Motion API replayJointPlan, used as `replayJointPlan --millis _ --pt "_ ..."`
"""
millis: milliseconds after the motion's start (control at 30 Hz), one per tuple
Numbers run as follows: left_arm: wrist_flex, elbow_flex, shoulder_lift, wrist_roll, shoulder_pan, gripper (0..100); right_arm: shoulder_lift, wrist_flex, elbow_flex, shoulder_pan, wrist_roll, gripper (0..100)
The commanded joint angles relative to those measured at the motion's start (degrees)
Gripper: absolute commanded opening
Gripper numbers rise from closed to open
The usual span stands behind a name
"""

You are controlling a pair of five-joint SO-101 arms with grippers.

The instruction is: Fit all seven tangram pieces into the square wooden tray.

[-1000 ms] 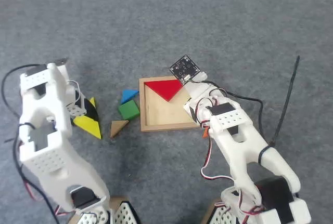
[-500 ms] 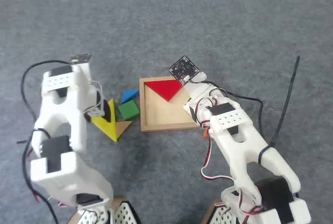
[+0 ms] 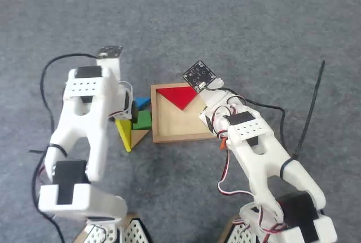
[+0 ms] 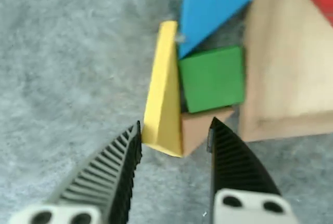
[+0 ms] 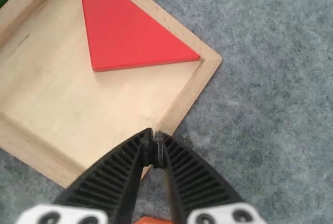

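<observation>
The square wooden tray [image 3: 169,138] holds one red triangle [image 3: 179,95] along its far side. Just left of the tray lie a blue triangle [image 3: 141,103], a green square [image 3: 143,120] and a tan triangle [image 3: 139,136]. A yellow triangle [image 4: 164,89] stands on its edge and leans against the green square [image 4: 212,78]. My left gripper [image 4: 174,128] hangs open over the yellow piece's near end and the tan triangle [image 4: 200,130]. My right gripper [image 5: 153,143] is shut on nothing, above the tray's rim [image 5: 179,107] near the red triangle [image 5: 125,31].
Grey carpet covers the table all round. A black cable [image 3: 310,113] runs along the right side. The tray floor [image 5: 78,109] below the red triangle is bare wood.
My left arm has swung right toward the tray. The yellow triangle came with it from the far left and tipped from flat onto its edge against the green square. The right arm kept still.
</observation>
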Motion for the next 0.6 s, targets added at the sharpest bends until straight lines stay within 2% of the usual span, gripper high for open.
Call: replayJointPlan --millis 0,567 --pt "0.6 -0.4 -3.5 0.7 1.8 20 -3.3 -0.5 -0.5 -0.2 0.7 0.9" --pt "-0.9 -0.4 2.5 0.6 1.7 19 -3.3 -0.5 -0.5 -0.2 0.7 0.9"
